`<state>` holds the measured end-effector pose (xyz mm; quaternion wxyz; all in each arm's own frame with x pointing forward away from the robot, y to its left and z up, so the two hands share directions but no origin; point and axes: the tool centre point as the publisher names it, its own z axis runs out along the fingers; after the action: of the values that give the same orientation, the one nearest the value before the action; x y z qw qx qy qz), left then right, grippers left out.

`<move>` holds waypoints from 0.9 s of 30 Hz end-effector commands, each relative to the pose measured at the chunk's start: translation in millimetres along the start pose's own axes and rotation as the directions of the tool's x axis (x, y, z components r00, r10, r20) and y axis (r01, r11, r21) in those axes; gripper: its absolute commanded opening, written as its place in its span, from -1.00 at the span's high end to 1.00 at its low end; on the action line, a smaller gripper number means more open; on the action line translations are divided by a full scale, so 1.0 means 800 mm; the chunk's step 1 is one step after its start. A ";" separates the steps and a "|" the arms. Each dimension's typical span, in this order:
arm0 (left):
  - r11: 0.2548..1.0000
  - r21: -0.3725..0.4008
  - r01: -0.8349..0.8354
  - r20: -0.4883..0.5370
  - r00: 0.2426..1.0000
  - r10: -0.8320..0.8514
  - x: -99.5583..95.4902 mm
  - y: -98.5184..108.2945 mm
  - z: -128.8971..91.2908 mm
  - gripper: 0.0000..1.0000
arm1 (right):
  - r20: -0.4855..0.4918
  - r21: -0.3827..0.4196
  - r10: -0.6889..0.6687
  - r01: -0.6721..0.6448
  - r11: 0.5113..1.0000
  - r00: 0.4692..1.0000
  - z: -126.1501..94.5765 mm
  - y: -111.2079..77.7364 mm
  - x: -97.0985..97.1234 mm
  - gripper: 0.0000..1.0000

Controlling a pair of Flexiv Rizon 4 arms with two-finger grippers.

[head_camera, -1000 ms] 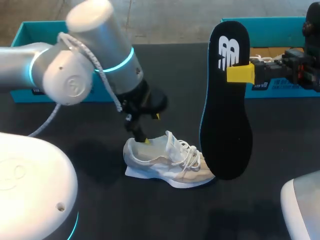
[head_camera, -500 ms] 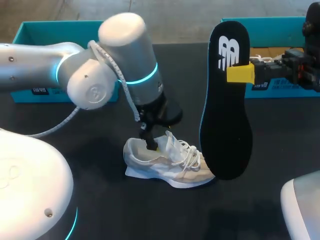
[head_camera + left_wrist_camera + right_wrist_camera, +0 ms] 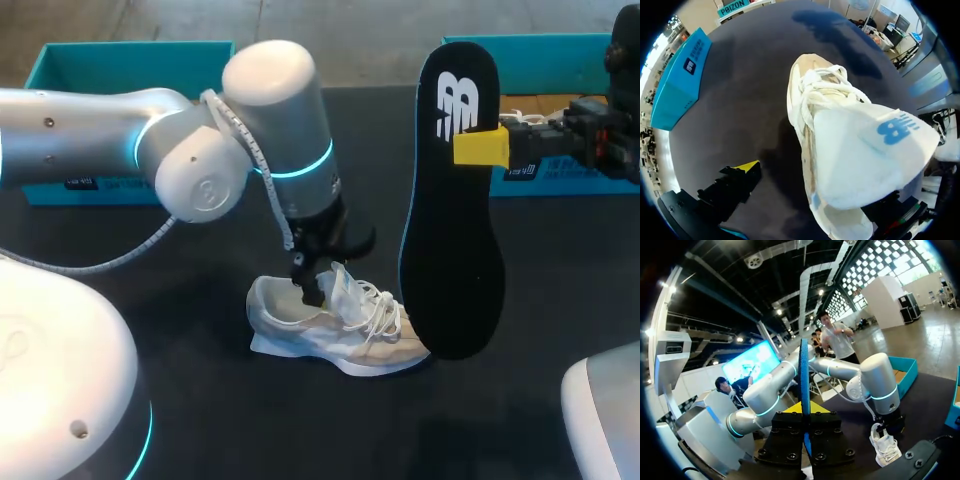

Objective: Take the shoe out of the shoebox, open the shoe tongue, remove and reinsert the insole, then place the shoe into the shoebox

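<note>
**Insole out, tongue held up, refit to come**

The right gripper [image 3: 474, 147] is pinched on the black insole [image 3: 452, 230] near its narrow heel end. The insole hangs on edge with its broad toe end down by the front of the shoe [image 3: 330, 322]. I cannot tell whether the two touch.

The left gripper [image 3: 312, 286] sits at the shoe's mouth with its fingers spread wide and clamping nothing. In its wrist view one yellow tip [image 3: 747, 166] is over bare table [image 3: 150, 300] beside the shoe. The other is hidden behind the raised tongue [image 3: 865, 150].

The shoe stands on its sole mid-table, well apart from the teal shoebox [image 3: 560, 60] at the far edge and the second box [image 3: 120, 60].

As I read it, the insole now has to go back in. The left arm would do well to keep the tongue lifted toward the laces [image 3: 378, 308] while steadying the shoe, since it looks likely to skid. The right arm should tip the insole toe-first and slide it in low along the footbed. It should let go only once the heel end seats, or the insole may buckle or catch on the laces.
</note>
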<state>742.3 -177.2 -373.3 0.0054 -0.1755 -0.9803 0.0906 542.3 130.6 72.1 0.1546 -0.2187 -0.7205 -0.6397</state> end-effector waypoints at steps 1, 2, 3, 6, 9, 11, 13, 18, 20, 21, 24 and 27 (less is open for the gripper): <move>1.000 -0.007 0.000 -0.007 1.000 0.000 -0.002 0.000 0.006 -0.60 | 0.054 -0.039 0.002 0.000 0.999 0.999 0.013 -0.006 0.015 1.00; 1.000 -0.010 -0.001 -0.008 1.000 0.001 -0.003 0.001 0.007 -0.40 | 0.054 -0.039 0.002 0.000 0.999 0.999 0.013 -0.006 0.015 1.00; 1.000 -0.014 -0.001 -0.010 1.000 0.001 -0.003 0.002 0.009 -0.22 | 0.054 -0.039 0.002 0.000 0.999 0.999 0.013 -0.006 0.015 1.00; 1.000 -0.017 0.000 -0.015 1.000 0.000 -0.002 0.004 0.010 0.23 | 0.054 -0.039 0.002 0.000 0.999 0.999 0.013 -0.006 0.015 1.00; 1.000 -0.018 0.004 -0.024 1.000 -0.004 -0.002 0.007 0.012 0.58 | 0.054 -0.039 0.002 0.000 0.999 0.999 0.013 -0.006 0.015 1.00; 1.000 -0.017 0.002 -0.029 1.000 -0.003 -0.001 0.008 0.013 0.99 | 0.054 -0.039 0.002 0.000 0.999 0.999 0.013 -0.006 0.015 1.00; 1.000 -0.014 -0.002 -0.033 0.999 0.002 -0.001 0.009 0.013 1.00 | 0.054 -0.039 0.002 0.000 0.999 0.999 0.013 -0.006 0.015 1.00; 1.000 0.002 -0.020 -0.039 0.999 0.020 -0.001 0.010 0.008 1.00 | 0.054 -0.039 0.002 0.000 0.999 0.999 0.013 -0.006 0.015 1.00; 0.999 0.010 -0.032 -0.039 0.999 0.032 -0.002 0.010 0.005 1.00 | 0.054 -0.039 0.002 0.000 0.999 0.999 0.013 -0.006 0.015 1.00; 0.999 0.015 -0.042 -0.041 0.998 0.043 -0.003 0.010 0.002 1.00 | 0.054 -0.039 0.002 0.000 0.999 0.999 0.013 -0.006 0.015 1.00; 0.997 0.040 -0.073 -0.040 0.996 0.074 -0.005 0.008 -0.006 1.00 | 0.054 -0.039 0.002 0.000 0.999 0.999 0.013 -0.006 0.015 1.00; 0.990 0.064 -0.122 -0.043 0.991 0.125 -0.008 0.004 -0.014 1.00 | 0.054 -0.039 0.002 0.000 0.999 0.999 0.013 -0.006 0.015 1.00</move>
<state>748.6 -180.5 -370.3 0.0233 -0.2315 -0.9664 0.1097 542.3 130.6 72.1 0.1546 -0.2187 -0.7204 -0.6397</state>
